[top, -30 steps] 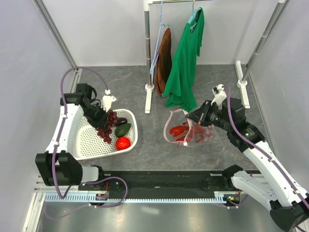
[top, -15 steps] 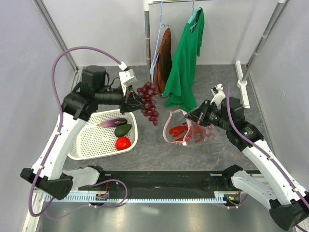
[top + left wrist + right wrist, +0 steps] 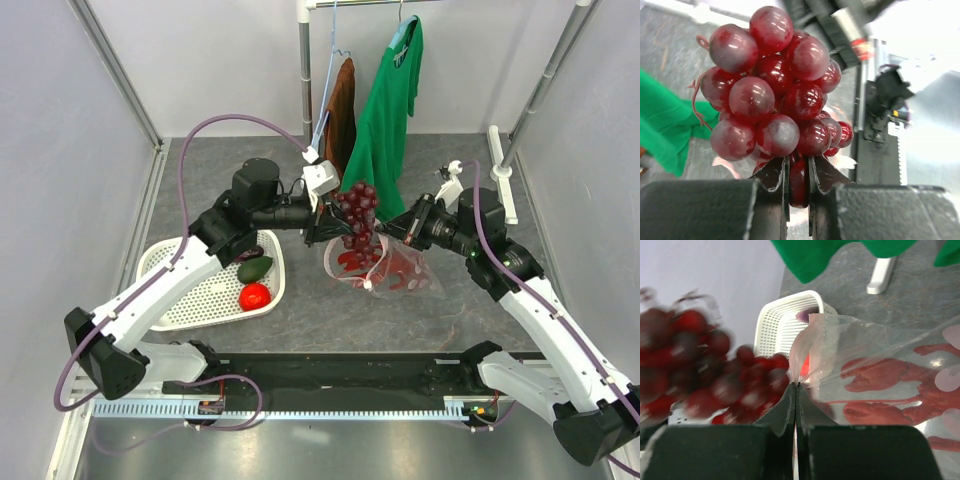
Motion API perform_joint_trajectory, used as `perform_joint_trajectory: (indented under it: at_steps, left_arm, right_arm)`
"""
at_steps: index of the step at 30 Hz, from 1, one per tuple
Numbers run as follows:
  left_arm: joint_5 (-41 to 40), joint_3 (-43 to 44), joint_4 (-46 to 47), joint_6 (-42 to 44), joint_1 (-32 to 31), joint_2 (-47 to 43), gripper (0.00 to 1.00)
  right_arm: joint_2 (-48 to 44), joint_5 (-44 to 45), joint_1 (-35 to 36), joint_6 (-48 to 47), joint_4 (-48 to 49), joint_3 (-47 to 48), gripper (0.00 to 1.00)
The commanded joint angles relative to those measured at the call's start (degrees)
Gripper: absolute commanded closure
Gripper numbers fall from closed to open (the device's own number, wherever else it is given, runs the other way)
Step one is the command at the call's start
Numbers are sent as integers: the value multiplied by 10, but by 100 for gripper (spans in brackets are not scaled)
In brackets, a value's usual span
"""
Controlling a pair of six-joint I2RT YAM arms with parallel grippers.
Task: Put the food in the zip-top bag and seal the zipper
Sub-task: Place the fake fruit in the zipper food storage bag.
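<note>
1. Far left, lying in the white basket (image 3: 195, 300): the dark green avocado piece (image 3: 254, 268) and the red tomato (image 3: 254, 296), just beside each other, neither bagged yet.
2. Centre, at the left gripper (image 3: 798, 175): jaws almost together, nipping a single berry at one end of the grape bunch (image 3: 772, 95). Held in the air over the bag's mouth, clear of the table.
3. Handling of the grapes, as a judgement: hard, glossy and light, probably slick, and loosely jointed, so liable to swing. Best held as now, by an end berry or the stem, with a light squeeze. Best released only once low inside the opening.
4. Below and just to the right, the zip-top bag (image 3: 405, 278): thin, crinkly and limp, resting on the table with its mouth raised toward the left. Inside, seen through the film, the red lobster (image 3: 875, 390).
5. Right, at the right gripper (image 3: 796, 390): jaws fully closed, pinching the bag's upper lip and holding it up. Probably quick to slip or collapse under a pull, so best gripped at the stiffer rim.
</note>
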Motion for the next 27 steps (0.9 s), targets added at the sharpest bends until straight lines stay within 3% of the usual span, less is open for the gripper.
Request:
perform_joint_trajectory:
  at_steps: [1,8,14,22,27]
  left_arm:
    - [-67,-8,88,-51,-1,5,98]
    - [-64,-46,76,-62,-22,21,98]
    - [-82,-116,77,-29,-39,-29,98]
    - [-139,-170,80,61,-76,-104,98]
    - [-129,-143,32,116,-127,-76,98]
  right_arm:
    - [-11,-36,-2,26,49,34,100]
    - [-9,-49,-3,54,74,43,100]
    - [-9,-47,-8,66,80,41,100]
    - [-8,-45,-12,71,84,20,100]
    - [-6,-46,-12,73,96,9,100]
